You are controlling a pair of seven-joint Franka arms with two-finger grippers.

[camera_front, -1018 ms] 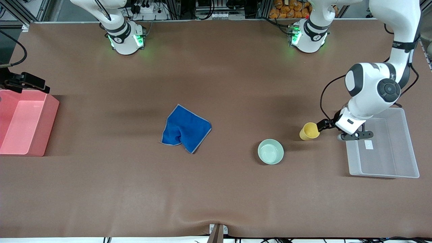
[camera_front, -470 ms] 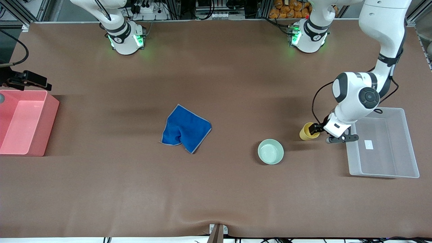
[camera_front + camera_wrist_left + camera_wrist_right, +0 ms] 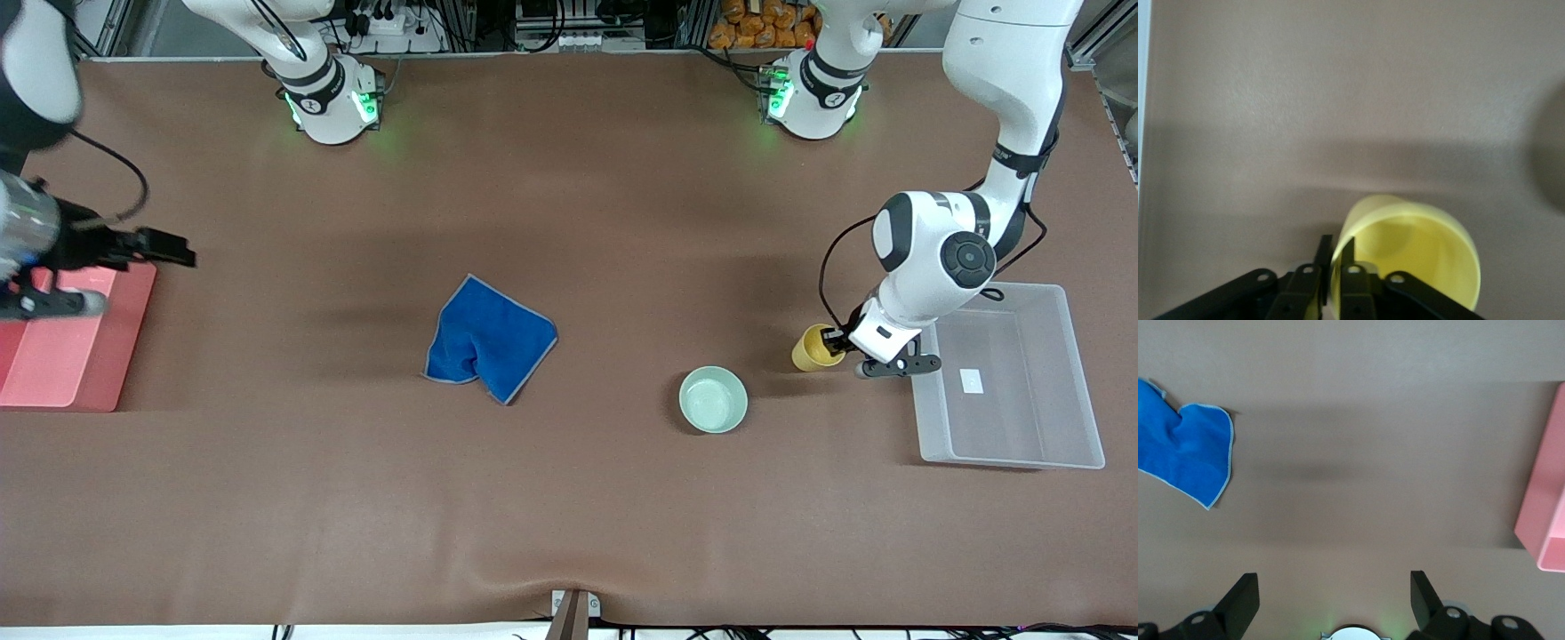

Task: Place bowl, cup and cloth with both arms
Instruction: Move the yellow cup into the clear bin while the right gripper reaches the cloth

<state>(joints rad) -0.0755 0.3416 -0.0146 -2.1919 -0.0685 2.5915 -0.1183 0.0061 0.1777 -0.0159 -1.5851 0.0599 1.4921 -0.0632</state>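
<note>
The cup [image 3: 813,348] stood on the brown table [image 3: 569,498] toward the left arm's end, just beside the clear tray [image 3: 1080,382], and the left gripper [image 3: 834,339] had its fingers pinched onto the cup's rim. In the left wrist view the two fingers [image 3: 1341,267] clamped the yellow wall of the cup [image 3: 1411,257], one inside and one outside. The bowl [image 3: 713,400] sat near the cup, nearer to the front camera and apart from it, empty. The cloth [image 3: 489,340] lay rumpled about the middle of the table, well apart from the bowl, toward the right arm's end. The right gripper [image 3: 169,252] hung over the table at the edge of the pink bin [image 3: 80,356], its fingers [image 3: 1241,600] spread wide and holding nothing; the blue cloth [image 3: 1181,450] showed in its wrist view.
</note>
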